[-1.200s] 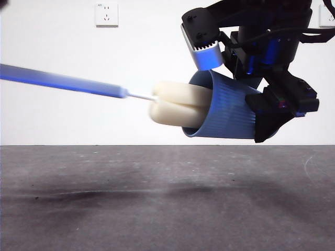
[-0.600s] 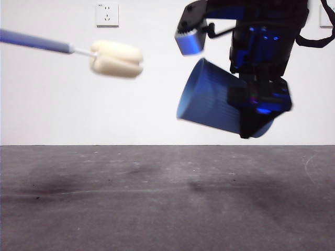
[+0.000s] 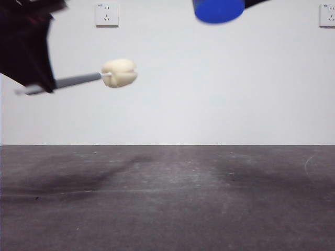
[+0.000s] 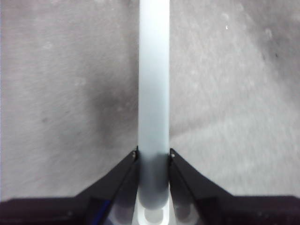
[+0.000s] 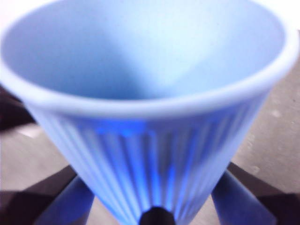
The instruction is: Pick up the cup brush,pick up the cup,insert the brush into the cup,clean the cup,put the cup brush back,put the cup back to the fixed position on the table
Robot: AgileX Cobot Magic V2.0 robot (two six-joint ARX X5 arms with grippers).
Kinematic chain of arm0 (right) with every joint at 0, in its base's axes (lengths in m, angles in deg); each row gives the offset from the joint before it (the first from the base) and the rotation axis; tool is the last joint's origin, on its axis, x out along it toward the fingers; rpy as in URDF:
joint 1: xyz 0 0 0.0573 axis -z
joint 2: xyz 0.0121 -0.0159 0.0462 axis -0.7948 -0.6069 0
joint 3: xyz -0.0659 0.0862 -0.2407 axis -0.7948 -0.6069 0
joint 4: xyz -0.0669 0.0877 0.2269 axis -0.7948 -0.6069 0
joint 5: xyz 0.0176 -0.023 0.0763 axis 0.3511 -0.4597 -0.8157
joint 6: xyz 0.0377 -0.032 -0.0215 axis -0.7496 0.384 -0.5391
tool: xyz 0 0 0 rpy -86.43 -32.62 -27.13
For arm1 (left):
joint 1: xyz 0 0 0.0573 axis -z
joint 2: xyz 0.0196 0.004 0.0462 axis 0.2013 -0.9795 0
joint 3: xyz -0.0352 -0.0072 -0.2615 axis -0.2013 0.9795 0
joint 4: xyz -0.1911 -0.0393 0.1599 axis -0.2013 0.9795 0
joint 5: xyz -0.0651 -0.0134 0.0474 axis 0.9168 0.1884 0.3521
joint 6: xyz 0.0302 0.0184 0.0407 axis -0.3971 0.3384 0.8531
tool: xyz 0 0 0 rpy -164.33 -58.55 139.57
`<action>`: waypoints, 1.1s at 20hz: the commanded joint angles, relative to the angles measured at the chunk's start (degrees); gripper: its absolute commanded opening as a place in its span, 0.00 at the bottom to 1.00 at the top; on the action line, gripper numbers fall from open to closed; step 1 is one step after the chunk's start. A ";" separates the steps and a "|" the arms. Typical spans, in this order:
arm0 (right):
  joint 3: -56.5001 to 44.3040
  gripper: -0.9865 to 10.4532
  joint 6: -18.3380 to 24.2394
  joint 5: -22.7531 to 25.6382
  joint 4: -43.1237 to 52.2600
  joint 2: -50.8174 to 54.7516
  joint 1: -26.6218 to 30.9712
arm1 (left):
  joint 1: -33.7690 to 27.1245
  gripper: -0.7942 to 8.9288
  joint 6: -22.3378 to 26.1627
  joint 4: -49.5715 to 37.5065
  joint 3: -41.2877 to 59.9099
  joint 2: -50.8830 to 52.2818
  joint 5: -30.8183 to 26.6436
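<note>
One cup brush (image 3: 99,77), one cup (image 3: 218,10), two grippers. At the far left of the front view the left gripper (image 3: 32,49) hangs high above the counter (image 3: 167,198), a dark mass reaching in from the upper corner. Its jaws are clamped on the grey handle of the cup brush (image 4: 153,93), one on each side of the shaft. The brush lies nearly level in the air, handle end poking out behind the gripper, cream sponge head (image 3: 120,72) pointing toward the middle, below a white wall socket (image 3: 107,14). Half a second ago no gripper showed on this side and the sponge head sat a little higher; a second ago it was pushed into the cup's mouth.

Further right, only a blue part of the cup shows at the top edge; it was tilted lower before, well inside the picture. The right gripper (image 5: 154,206) grips the cup (image 5: 150,93), its jaws pressed against the ribbed wall on both sides, the mouth facing the camera. A second socket (image 3: 327,15) sits at the far right.
</note>
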 commanded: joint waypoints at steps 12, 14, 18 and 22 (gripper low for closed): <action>0.07 0.08 -2.21 0.04 -1.49 4.17 -0.07 | 0.42 0.07 -11.76 -14.88 0.52 -22.27 1.49; 0.07 0.08 -2.21 0.07 -1.92 4.17 -0.07 | 0.42 0.07 -12.09 -15.89 0.52 -23.02 1.01; 0.07 0.08 -2.21 0.04 -2.05 4.17 -0.07 | 0.74 0.07 -12.04 -15.98 0.52 -24.30 -0.55; 0.07 0.08 -2.19 0.02 -2.19 4.17 -0.07 | 2.69 0.07 -12.04 -16.20 0.52 -28.46 -0.57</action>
